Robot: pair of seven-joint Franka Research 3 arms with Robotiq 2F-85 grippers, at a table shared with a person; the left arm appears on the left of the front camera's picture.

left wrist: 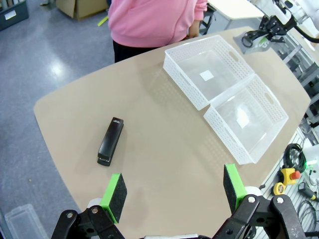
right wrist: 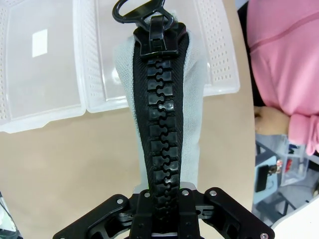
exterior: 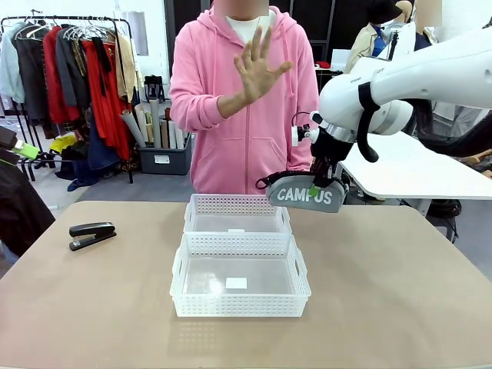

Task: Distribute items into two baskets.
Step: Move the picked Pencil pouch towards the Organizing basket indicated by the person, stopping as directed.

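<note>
The right arm (exterior: 430, 73) reaches in from the right, its right gripper (exterior: 327, 183) pointing down and clamped on the CAMPUS pouch (exterior: 307, 197), fingertips seemingly buried. The left gripper (left wrist: 174, 191) hovers high, jaws spread wide.

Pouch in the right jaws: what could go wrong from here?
1. The pouch hangs by the far basket's right rim, not over its middle; released here, it may catch the rim.
2. The right jaws pinch the zipper edge near one end; it might tilt or slip.
</note>
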